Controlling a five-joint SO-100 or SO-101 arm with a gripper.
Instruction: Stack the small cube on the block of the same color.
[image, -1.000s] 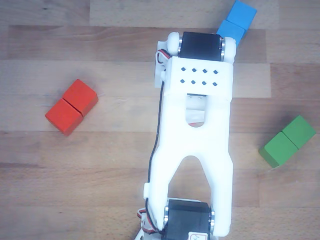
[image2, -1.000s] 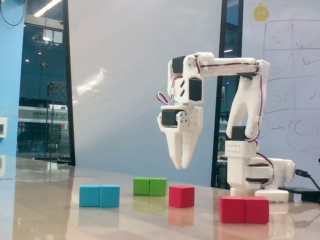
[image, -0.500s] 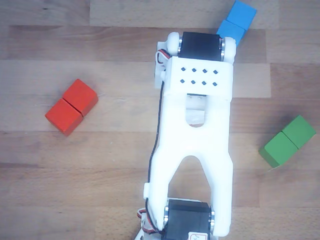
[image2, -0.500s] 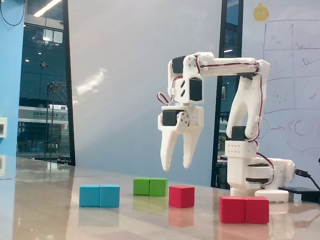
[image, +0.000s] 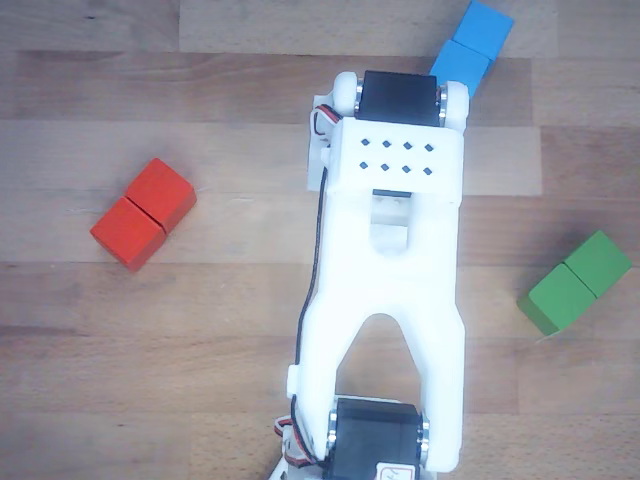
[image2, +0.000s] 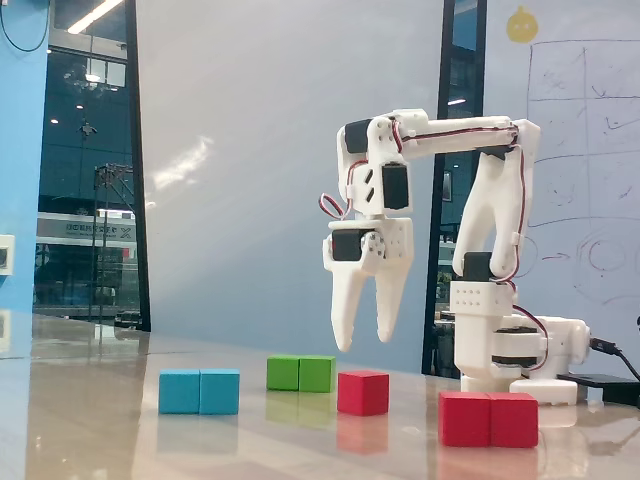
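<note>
Red small cube (image2: 363, 392) alone on table, jaws (image2: 365, 336) parted above – empty

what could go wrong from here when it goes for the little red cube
1. The open gripper hangs above the small cube, and the green block sits near the cube in the fixed view; a finger might nudge it.
2. The red block offers a narrow top, so an off-centre release could topple the cube.

A white moulded-plastic robot arm (image2: 480, 215) is being shown, with black servo motors (image2: 393, 185) set into its joints. Red, black and white cables (image2: 335, 205) are being routed beside those motors. Two long, tapered white fingers (image2: 347, 305) are seen below them, and small dark diamond-shaped holes (image: 405, 157) are dotting one link.
</note>
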